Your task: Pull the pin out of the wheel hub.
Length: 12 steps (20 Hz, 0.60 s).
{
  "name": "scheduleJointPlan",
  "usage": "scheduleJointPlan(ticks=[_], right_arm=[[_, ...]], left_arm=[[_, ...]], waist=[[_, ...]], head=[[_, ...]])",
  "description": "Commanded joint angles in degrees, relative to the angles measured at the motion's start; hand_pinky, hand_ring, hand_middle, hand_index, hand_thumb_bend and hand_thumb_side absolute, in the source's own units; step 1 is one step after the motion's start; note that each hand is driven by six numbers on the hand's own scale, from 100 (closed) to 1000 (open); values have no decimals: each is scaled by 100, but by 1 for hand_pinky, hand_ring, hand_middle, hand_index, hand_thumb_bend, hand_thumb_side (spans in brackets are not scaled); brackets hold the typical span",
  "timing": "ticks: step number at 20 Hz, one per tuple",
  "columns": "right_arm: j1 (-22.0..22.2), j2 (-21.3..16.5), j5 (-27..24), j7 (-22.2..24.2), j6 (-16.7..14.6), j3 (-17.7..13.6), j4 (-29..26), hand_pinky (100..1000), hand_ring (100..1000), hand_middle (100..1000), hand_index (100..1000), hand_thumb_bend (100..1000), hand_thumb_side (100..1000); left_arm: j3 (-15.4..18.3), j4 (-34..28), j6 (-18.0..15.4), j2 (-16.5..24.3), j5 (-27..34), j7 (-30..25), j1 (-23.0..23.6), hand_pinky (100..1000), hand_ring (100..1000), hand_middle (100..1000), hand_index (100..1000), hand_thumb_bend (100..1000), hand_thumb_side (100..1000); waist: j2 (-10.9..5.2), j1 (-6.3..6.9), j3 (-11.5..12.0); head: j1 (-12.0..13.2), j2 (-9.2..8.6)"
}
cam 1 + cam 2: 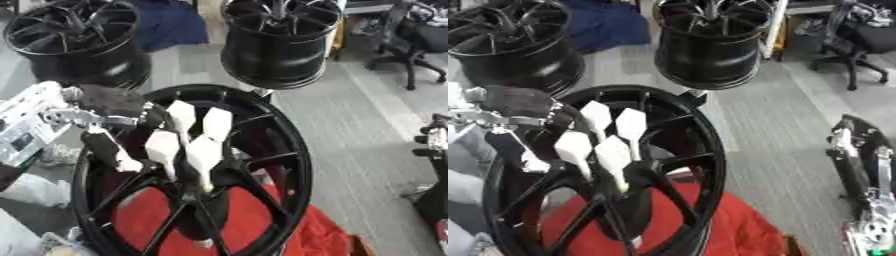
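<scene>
Black spoked wheel hub [289, 150] flat on red cloth; white pins standing in its centre.

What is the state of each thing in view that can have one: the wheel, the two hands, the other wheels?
Wheel hub: lying flat, face up, over a red cloth.
Left hand: fingers straight, reaching towards the white pins at the hub centre.
Right hand: idle at the right edge; fingers spread open.
Two other black wheels: lying behind, untouched.
Pins: standing in the hub.
</scene>
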Motion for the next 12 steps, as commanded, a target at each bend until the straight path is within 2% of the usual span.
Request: scheduleJointPlan(ticks=[1,5,8,9,12], right_arm=[[-28,-53,-21,-10,-15,-16,-75,562,641,594,778,100,630],[-25,-49,-22,-13,-15,-20,-72,562,641,594,778,100,632],[-23,-48,-25,-20,-11,-22,-69,562,641,594,778,100,634],[-24,-48,-26,-19,-12,-20,-69,562,641,593,778,100,634],[-23,-44,-25,-18,-13,-23,-67,563,641,593,777,100,633]], left_arm=[[69,22,-1758,25,-12,-1826,-127,589,621,799,889,252,575],[82,96,-1694,-20,52,-1826,-120,552,580,698,844,168,496],[102,114,-1608,-33,208,-1826,-124,521,547,603,766,100,437],[107,114,-1570,-37,273,-1826,-127,497,523,559,724,100,383],[194,56,-1420,-57,515,-1826,-131,442,471,483,653,100,310]], waist=[[-47,-4,-5],[-43,-2,-13],[-42,0,-10],[-42,0,-9],[-42,-6,-5]], head=[[-6,-14],[-11,-14],[-15,-14],[-15,-14],[-22,-14]])
